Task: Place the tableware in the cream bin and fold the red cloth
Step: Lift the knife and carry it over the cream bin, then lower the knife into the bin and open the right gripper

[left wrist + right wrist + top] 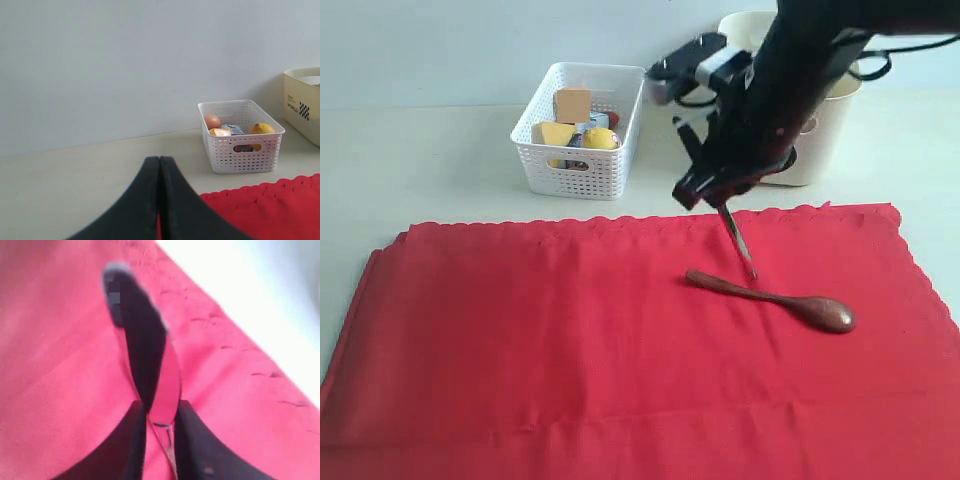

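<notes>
The right gripper (718, 192) is clamped on the metal knife (740, 243), which hangs from it over the red cloth (570, 340), steeply tilted, its long axis running down and slightly rightward in the exterior view. In the right wrist view the shiny blade sits pinched between the two dark fingers, with the darker end pointing up, away from the cloth. The knife's lower end is just above the handle of the dark wooden spoon (775, 300), which lies flat on the cloth with its long axis left to right; whether the two touch I cannot tell. The cream bin (835, 130) stands off the cloth, behind and to the right of this gripper (the arm hides much of it), so the carry looks like a lift and a swing back that way, and the right arm is plainly the nearer one. The left gripper (160, 162) has its fingers pressed together on nothing, far from the bin, looking toward the white basket (240, 145) of food.
</notes>
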Robot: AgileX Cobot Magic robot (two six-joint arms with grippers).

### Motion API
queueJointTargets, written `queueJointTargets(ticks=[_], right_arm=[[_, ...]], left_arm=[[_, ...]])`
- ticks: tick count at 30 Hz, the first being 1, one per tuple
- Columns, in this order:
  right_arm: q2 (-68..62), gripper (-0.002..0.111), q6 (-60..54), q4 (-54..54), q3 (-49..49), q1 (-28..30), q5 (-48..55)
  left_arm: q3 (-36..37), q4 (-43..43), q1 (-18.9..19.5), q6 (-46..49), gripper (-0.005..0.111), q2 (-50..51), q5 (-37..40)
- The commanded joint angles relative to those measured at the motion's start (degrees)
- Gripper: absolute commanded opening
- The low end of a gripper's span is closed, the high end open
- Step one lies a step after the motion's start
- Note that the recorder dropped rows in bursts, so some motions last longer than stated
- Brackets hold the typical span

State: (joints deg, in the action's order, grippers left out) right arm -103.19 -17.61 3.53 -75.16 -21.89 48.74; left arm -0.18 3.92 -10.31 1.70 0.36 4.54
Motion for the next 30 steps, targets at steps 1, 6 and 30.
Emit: queueJointTargets(ticks=[1,6,30], right_arm=[[4.2,0.0,1.2,-1.0,-5.2,3.0,2.1],[6.7,0.0,1.3,-0.9,-9.7,9.7,1.0],[-3.0,0.0,7.9,6.9,-14.4,20.6,-17.8]], left_arm=[[0.2,0.0,-0.4,0.0,0.0,-0.4,0.1],[0.2,0.0,-0.4,0.0,0.0,-0.4,0.1],[0.2,0.0,-0.4,0.0,0.0,-0.4,0.1]])
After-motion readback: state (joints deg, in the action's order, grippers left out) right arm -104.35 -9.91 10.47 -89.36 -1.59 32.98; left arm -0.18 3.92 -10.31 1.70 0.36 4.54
